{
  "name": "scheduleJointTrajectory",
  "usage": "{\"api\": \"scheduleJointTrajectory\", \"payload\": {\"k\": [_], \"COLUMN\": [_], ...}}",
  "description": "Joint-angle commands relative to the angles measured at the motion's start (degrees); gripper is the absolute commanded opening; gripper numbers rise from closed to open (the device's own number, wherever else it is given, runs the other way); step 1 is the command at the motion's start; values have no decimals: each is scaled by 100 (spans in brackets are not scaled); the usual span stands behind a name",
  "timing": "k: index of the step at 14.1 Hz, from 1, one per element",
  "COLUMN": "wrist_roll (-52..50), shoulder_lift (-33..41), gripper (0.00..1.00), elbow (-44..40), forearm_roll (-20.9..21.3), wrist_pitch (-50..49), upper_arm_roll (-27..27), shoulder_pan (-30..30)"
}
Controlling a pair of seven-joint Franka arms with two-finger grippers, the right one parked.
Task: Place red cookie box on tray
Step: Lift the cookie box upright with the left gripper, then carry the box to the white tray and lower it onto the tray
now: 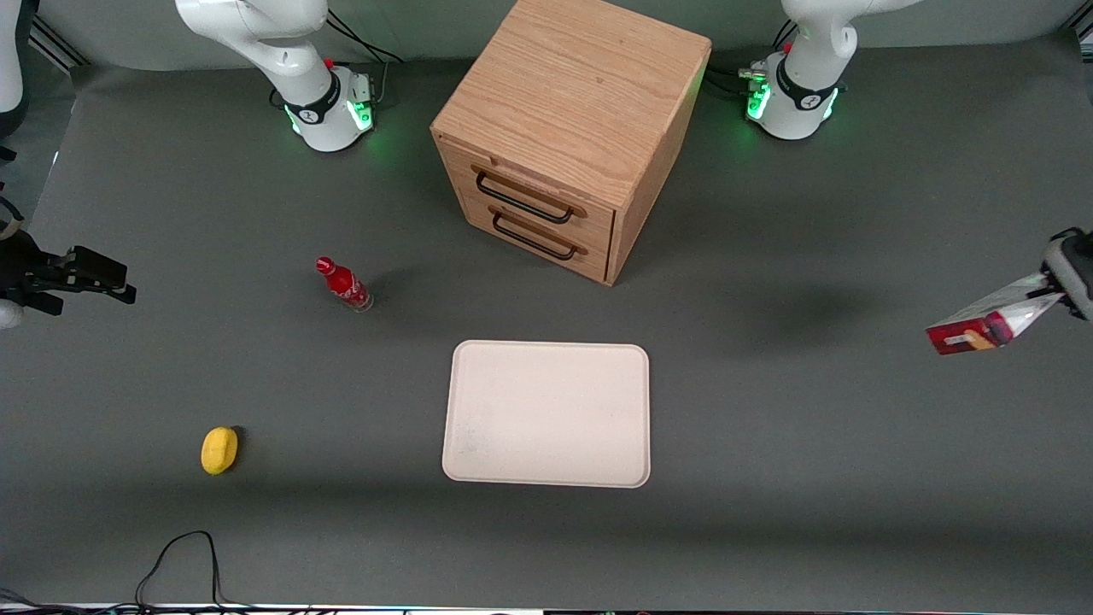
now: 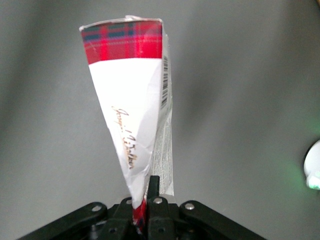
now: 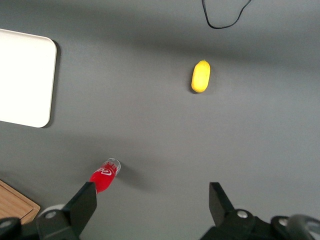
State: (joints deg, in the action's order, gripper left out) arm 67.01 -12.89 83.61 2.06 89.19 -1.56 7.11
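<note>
The pincer (image 1: 1055, 286) grips the red cookie box (image 1: 982, 323) by one end, above the worktop (image 1: 768, 410), well apart from the tray (image 1: 546, 414).

Front camera sits high, looking steeply down over the whole table (image 1: 768, 530), facing both arm bases. Left wrist camera rides the working arm, very close, looking out along the gripper (image 2: 145, 212) at the red cookie box (image 2: 135, 115). Right wrist camera looks down from mid height; it shares the tray (image 3: 25, 80), red bottle (image 3: 104, 176) and yellow object (image 3: 200, 76) with the front view.
</note>
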Motion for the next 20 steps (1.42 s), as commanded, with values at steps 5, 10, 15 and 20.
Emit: {"api": "scheduleJointTrajectory", "payload": {"k": [5,10,15,20], "wrist_roll": [-5015,-6778,-8007,-9108], "shoulder_lift": [-1265,-2779,-3535,-4019], "gripper": [0,0,0,0], "elbow": [-1598,-2911,-2938,-2920], "forearm_roll": [-145,-75,30,356], "wrist_pitch": [-182,755,1435,1698], "upper_arm_roll": [-740,-697,-688,-600], "shoulder_pan": [-1499,-2362,-2740,-3302]}}
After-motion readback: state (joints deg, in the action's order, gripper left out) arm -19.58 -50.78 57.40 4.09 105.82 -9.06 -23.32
